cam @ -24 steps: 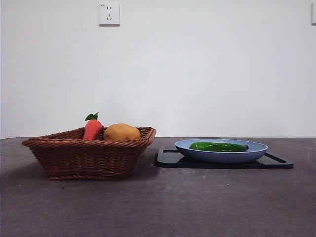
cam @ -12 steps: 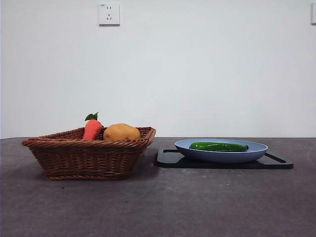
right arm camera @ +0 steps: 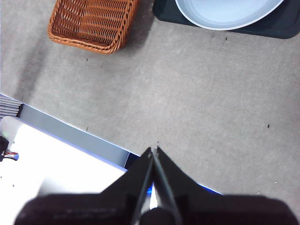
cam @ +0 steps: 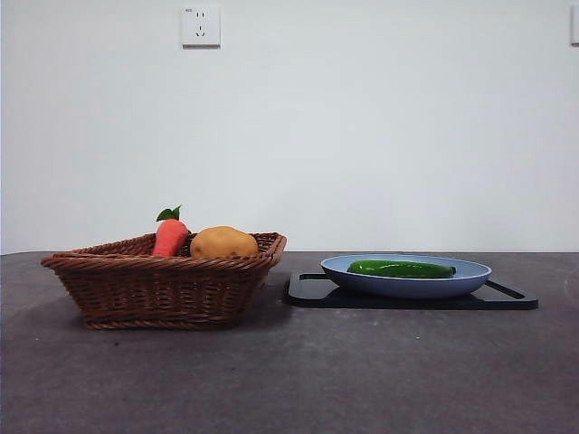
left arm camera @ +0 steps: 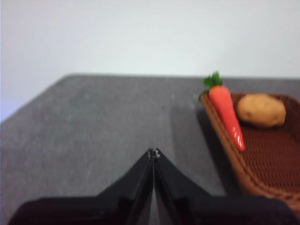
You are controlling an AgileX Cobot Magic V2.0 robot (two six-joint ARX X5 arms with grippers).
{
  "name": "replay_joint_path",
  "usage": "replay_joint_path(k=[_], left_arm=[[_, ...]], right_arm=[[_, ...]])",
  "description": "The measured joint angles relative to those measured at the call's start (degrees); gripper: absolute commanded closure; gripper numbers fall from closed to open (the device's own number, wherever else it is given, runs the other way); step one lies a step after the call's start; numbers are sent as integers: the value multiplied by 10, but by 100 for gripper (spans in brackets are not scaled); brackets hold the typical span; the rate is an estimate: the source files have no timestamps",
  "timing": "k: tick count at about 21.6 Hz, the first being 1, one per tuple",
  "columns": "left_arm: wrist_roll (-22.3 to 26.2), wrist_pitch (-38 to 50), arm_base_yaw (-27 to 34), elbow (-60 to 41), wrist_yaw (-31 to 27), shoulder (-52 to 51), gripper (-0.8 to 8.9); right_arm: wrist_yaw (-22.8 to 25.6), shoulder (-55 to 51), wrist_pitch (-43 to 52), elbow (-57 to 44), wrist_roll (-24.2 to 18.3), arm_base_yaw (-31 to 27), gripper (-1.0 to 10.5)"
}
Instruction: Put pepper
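Although no arm shows from the front, the pepper (cam: 401, 268) lies lengthwise left to right in the blue plate (cam: 470, 277), right of the basket (cam: 163, 287). The left gripper (left arm camera: 153, 152), jaws closed and empty, sits left of the basket. The right gripper (right arm camera: 154, 150), likewise closed, hangs nearer the plate, so I judge it better placed.

The right claw (right arm camera: 154, 149) hangs high above the grey counter (right arm camera: 187, 103), its two black jaws pressed together at the tips and holding nothing. On the counter well beyond it sit a brown wicker basket (right arm camera: 91, 23), only partly in view, and just beside that a black tray (right arm camera: 290, 26) carrying a pale blue plate (right arm camera: 225, 11), whose visible part is bare. The near edge of the counter runs slantwise below the claw, with a white surface (right arm camera: 51, 159) past it.
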Motion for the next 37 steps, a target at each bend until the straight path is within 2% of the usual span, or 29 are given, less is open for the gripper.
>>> replay_joint_path(k=[2,17,20,23,26,31,37], left_arm=[[0,-35,0,0,-2,-12,805],[0,-36,0,0,-1,-13,805],[0,-36,0,0,-1,-13,805],[0,-36,0,0,-1,-13,805],[0,-36,0,0,-1,-13,805],[0,-36,0,0,-1,-13,805],[0,-36,0,0,-1,-13,805]], right_arm=[[0,0,0,0,0,0,936],[0,0,0,0,0,0,936],[3,-2,13,0,-12,-5,936],[14,-51,124,-7,-27,-44,936],[14,-143,250,-69,-26,-79,936],[16,-289,465,-296,-31,-136,936],[19,-393,632,-493,-23,-143,936]])
